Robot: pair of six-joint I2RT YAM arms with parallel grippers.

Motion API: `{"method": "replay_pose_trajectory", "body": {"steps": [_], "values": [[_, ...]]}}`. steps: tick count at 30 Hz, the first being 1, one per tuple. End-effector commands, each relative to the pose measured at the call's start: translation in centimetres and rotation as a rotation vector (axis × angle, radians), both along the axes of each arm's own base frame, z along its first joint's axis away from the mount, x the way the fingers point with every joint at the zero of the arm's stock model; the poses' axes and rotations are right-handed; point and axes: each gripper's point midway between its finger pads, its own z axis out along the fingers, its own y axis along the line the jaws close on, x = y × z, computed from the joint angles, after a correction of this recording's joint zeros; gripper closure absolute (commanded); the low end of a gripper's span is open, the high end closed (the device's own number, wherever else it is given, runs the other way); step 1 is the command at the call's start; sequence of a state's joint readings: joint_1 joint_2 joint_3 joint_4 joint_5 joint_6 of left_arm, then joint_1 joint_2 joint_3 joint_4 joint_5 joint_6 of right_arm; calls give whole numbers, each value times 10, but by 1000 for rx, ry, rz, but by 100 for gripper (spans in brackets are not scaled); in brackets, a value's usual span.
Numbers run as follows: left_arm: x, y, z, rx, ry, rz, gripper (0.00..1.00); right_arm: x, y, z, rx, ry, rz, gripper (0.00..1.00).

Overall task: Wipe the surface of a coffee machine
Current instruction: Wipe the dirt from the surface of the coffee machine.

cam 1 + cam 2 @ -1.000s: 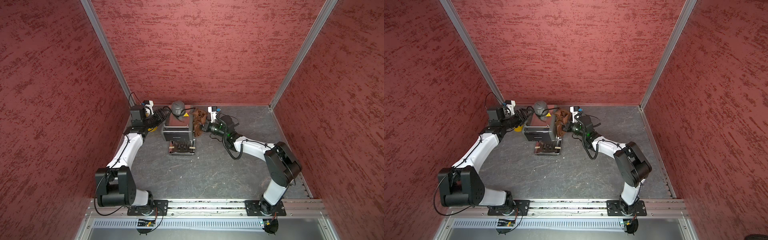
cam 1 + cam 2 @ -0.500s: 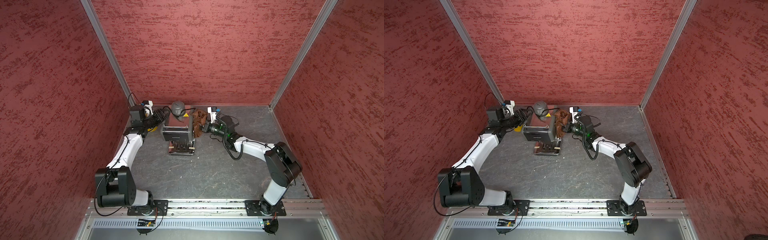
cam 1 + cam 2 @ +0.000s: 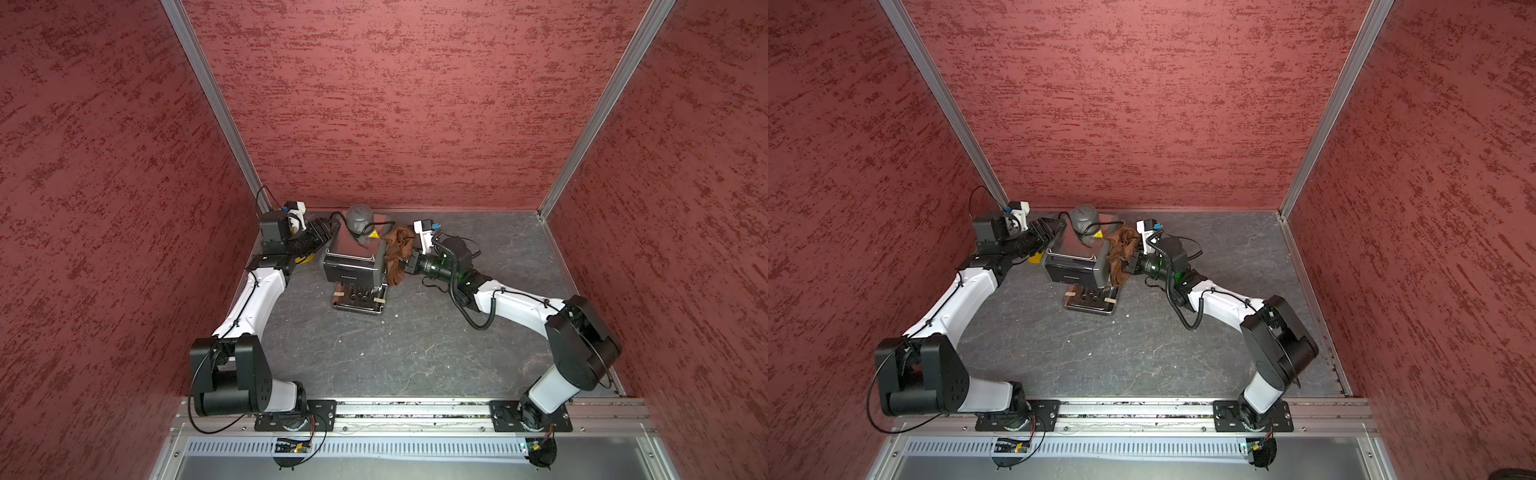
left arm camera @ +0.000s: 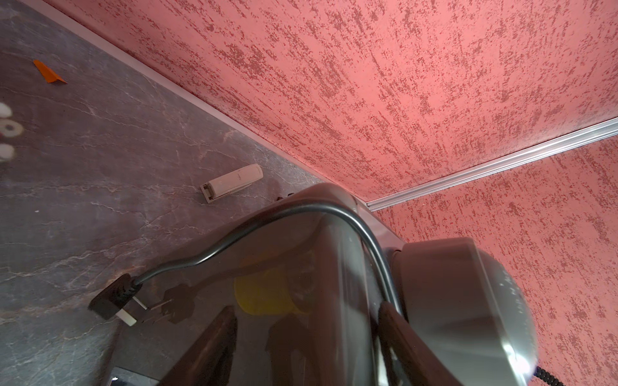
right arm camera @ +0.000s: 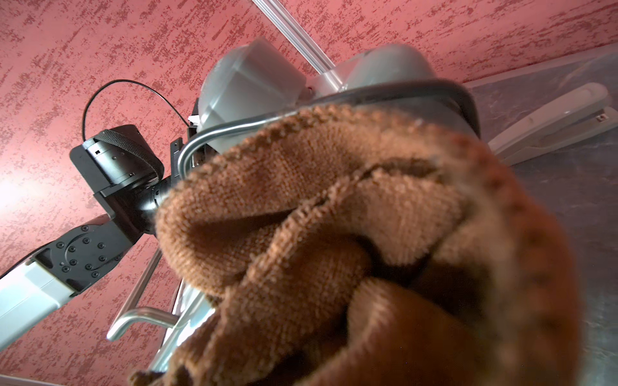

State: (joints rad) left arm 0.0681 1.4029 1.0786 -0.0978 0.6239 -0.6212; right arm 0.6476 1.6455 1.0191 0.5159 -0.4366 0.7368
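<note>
The coffee machine [image 3: 353, 257] stands far-centre on the desk [image 3: 415, 353], left hand [image 3: 332, 228] part open at its far-left edge, right hand [image 3: 406, 262] pinching a brown cloth [image 3: 397, 247] against its right side, whose push could snag the cord [image 4: 317, 206].

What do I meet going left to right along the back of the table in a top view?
In a top view: left gripper → coffee machine → brown cloth → right gripper, its fingers closed on the brown cloth.
</note>
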Motion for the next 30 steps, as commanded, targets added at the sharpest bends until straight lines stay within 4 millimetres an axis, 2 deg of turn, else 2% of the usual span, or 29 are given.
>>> {"method": "replay_pose_trajectory", "body": {"steps": [1, 7, 11, 15, 20, 25, 30], "values": [[-10, 2, -17, 5, 73, 12, 33, 1, 5, 18, -22, -53, -5, 100], [-9, 2, -18, -1, 78, 15, 33, 31, -5, 11, -24, -12, -65, 100], [-8, 0, -20, -4, 91, 6, 33, 42, -4, 7, -54, 1, -77, 100], [-9, -2, -23, -1, 97, 3, 33, 37, -4, 4, -37, 18, -65, 100], [-8, -3, -25, -1, 101, 0, 33, 21, -6, -2, -37, 40, -42, 100], [-8, -4, -25, 4, 102, -2, 33, 7, -6, 4, -31, 33, -23, 100], [-8, -4, -25, 8, 101, 6, 33, 10, -9, 10, -57, 4, -50, 100]]}}
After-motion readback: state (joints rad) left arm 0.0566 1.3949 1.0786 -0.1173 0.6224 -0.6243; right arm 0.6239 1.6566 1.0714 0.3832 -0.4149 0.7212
